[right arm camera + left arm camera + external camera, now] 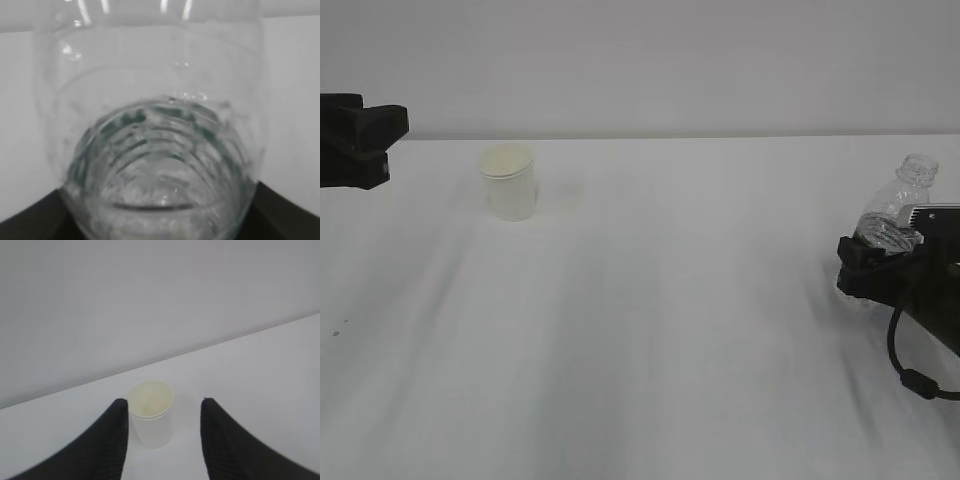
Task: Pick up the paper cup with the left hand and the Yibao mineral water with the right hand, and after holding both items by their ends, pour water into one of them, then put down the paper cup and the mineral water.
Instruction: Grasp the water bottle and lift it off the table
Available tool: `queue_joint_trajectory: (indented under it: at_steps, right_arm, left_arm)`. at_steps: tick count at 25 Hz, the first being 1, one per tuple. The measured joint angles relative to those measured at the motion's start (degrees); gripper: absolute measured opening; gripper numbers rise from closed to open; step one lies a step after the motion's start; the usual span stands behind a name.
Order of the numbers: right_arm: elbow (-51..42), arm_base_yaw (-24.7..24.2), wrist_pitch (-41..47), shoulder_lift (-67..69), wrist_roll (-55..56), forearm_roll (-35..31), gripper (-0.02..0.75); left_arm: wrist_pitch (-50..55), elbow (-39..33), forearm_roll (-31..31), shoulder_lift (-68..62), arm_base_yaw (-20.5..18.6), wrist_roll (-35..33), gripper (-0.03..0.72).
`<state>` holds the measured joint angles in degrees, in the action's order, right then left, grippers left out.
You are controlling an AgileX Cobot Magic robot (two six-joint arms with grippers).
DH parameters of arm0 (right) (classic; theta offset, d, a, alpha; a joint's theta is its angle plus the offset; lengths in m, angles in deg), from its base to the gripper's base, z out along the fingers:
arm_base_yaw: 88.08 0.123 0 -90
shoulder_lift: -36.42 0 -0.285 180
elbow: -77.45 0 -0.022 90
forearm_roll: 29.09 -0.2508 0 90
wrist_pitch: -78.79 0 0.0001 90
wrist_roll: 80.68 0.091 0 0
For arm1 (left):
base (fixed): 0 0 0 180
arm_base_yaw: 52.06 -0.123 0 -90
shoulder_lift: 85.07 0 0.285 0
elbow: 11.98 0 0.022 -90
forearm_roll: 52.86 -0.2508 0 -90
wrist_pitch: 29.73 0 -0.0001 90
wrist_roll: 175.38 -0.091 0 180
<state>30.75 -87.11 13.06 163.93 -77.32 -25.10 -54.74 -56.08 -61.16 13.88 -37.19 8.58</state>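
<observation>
A small white paper cup (509,182) stands upright on a white table (660,330), its cream inside showing. In the left wrist view the cup (151,415) sits just ahead of the left gripper (162,412), framed in the gap between its two black fingers (116,440), which stand about half open and apart from the cup's sides, holding nothing. In the exterior view the left gripper (380,125) hovers at the left edge, with the cup to its right and well apart. At the far right, the clear bottle (898,205) leans with its capless neck up, its lower body sunk between the jaws of the right gripper (878,262). In the right wrist view the bottle (160,150) fills nearly everything; its ribbed wall and a dark green tint show, with black finger edges (30,222) at both bottom corners. The jaws stand wide; whether they actually press the bottle cannot be told. No writing can be read on the bottle or the cup. The table is covered in plain white, faintly rippled, and meets a bare pale grey wall (650,60) behind.
</observation>
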Motion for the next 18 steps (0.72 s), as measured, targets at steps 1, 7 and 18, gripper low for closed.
queue_joint_trajectory:
  at_steps: [1, 7, 18]
  right_arm:
    - [0.0, 0.0, 0.0, 0.0, 0.0, 0.0, 0.491]
    - [0.0, 0.0, 0.0, 0.0, 0.0, 0.13, 0.445]
    - [0.0, 0.0, 0.0, 0.0, 0.0, 0.13, 0.435]
  left_arm:
    - [0.0, 0.0, 0.0, 0.0, 0.0, 0.0, 0.341]
    - [0.0, 0.0, 0.0, 0.0, 0.0, 0.0, 0.341]
    - [0.0, 0.0, 0.0, 0.0, 0.0, 0.0, 0.341]
